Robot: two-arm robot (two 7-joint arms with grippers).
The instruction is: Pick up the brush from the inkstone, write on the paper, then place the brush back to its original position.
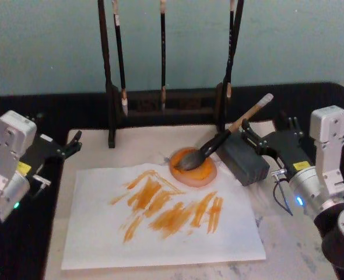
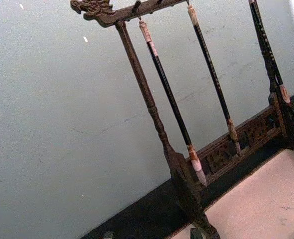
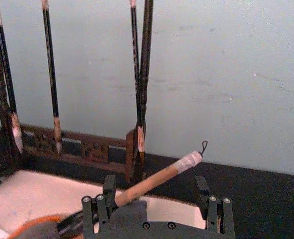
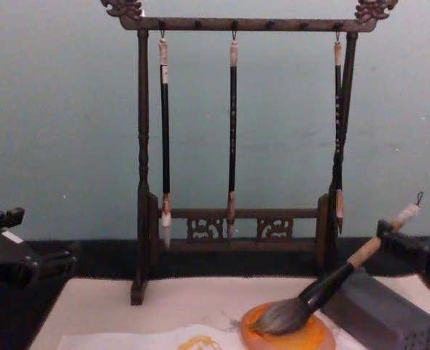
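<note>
Brush [image 1: 218, 142]: tip in the orange inkstone [image 1: 193, 167], handle leaning right over the grey block [image 1: 244, 157]. Paper [image 1: 160, 221]: near the inkstone, covered in orange strokes. Right gripper [image 3: 157, 196]: jaws apart, either side of the handle's white end. Left gripper [image 1: 73, 146]: idle at far left; jaws open. Risk: nudging the propped handle could roll the brush off. Loop on the handle's end clear in the right wrist view, too small to make out from the head.

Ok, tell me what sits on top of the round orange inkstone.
The bushy grey-black tip of the thick wooden-handled brush rests on the round orange inkstone, handle leaning over the grey block. The dish surface beneath the tip is hidden.
</note>
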